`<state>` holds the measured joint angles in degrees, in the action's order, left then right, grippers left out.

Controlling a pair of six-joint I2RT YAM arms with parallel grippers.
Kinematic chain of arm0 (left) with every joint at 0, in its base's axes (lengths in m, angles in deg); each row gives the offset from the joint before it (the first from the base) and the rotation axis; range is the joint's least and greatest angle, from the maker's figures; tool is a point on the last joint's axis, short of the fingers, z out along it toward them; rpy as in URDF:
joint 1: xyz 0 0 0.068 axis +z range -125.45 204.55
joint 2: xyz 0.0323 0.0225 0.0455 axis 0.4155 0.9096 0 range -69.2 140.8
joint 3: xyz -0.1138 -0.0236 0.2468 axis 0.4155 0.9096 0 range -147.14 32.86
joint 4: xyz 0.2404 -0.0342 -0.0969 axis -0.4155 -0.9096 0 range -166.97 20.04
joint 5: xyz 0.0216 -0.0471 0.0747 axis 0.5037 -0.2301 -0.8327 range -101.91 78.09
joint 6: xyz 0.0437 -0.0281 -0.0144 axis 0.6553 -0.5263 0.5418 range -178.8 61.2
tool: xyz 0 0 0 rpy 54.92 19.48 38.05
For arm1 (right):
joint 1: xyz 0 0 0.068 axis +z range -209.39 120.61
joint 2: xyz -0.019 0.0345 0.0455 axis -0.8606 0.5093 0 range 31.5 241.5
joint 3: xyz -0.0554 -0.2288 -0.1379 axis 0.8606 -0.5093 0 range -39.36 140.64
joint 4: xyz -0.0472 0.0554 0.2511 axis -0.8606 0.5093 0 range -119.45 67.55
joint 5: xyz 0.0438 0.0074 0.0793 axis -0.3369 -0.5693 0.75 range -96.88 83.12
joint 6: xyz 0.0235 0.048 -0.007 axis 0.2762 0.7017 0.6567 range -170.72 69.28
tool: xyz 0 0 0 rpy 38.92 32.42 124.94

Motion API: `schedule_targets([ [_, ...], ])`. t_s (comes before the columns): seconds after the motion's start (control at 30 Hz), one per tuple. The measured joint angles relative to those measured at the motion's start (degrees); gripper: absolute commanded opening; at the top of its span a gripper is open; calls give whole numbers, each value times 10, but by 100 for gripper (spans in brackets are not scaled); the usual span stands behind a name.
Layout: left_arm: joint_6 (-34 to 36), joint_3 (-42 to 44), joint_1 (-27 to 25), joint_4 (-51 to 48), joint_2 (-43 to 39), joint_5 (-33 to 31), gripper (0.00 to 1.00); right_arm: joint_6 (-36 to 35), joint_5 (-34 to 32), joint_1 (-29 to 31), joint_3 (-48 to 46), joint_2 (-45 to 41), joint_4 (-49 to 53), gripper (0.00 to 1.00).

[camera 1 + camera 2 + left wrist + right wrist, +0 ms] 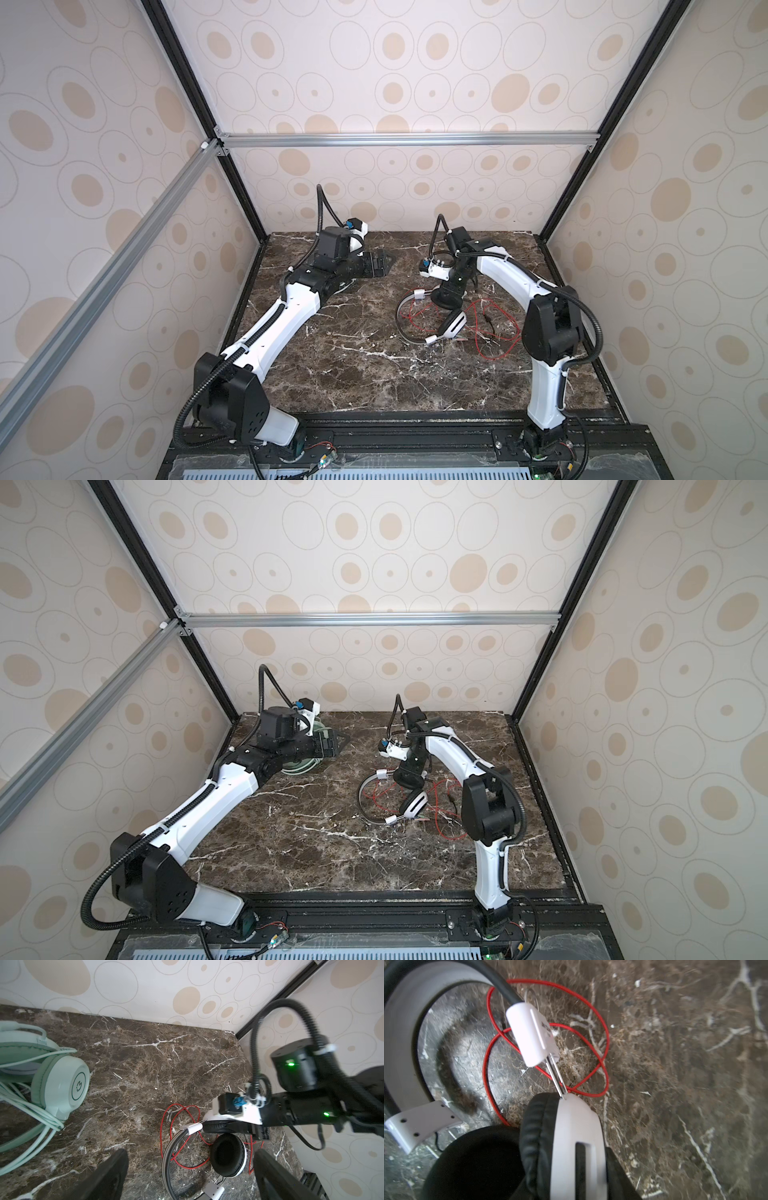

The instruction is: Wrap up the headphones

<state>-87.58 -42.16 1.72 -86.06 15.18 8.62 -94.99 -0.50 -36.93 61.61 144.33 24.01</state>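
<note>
Right gripper [451,292] straddles the upper earcup of the white headset [452,325], likely to steady it for winding. Its tips are hidden, so I cannot tell whether the jaws actually press. Left gripper [192,1153] hangs released and empty, clear of that work. On the table [353,374], the mint headset [62,1088] lies far left, its cable seemingly gathered around it already. The left arm covers most of it in both top views. Red cable [484,1072] sprawls loose around the white headset at right, and its plug is hard to make out.
</note>
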Motion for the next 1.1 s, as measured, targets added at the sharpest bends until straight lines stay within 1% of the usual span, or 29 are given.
schedule_targets([
  [0.1, -14, -8, -5, -18, 25, -29, 87, 41, -20, 10, -13, -42, -19, 45],
  [0.2, -28, -14, -11, -33, 58, -46, 89, 75, -41, 19, -13, -52, -27, 47],
  [0.3, -37, -14, -19, -49, 81, -57, 89, 99, -58, 20, 4, -35, -14, 47],
  [0.43, -38, -19, -46, -67, 103, -76, 89, 118, -65, 13, 75, 19, 17, 47],
  [0.6, -36, -47, -84, -86, 150, -98, 89, 138, -52, 4, 163, 70, 49, 46],
  [0.77, -34, -49, -101, -102, 192, -121, 89, 149, -29, 0, 230, 96, 83, 45],
  [0.97, -34, -57, -103, -127, 231, -154, 88, 155, -5, 0, 241, 96, 96, 44],
  [1.07, -34, -65, -103, -136, 242, -170, 86, 158, 5, 0, 239, 96, 97, 44],
  [1.1, -34, -66, -103, -137, 242, -174, 84, 159, 8, 0, 236, 96, 95, 44],
])
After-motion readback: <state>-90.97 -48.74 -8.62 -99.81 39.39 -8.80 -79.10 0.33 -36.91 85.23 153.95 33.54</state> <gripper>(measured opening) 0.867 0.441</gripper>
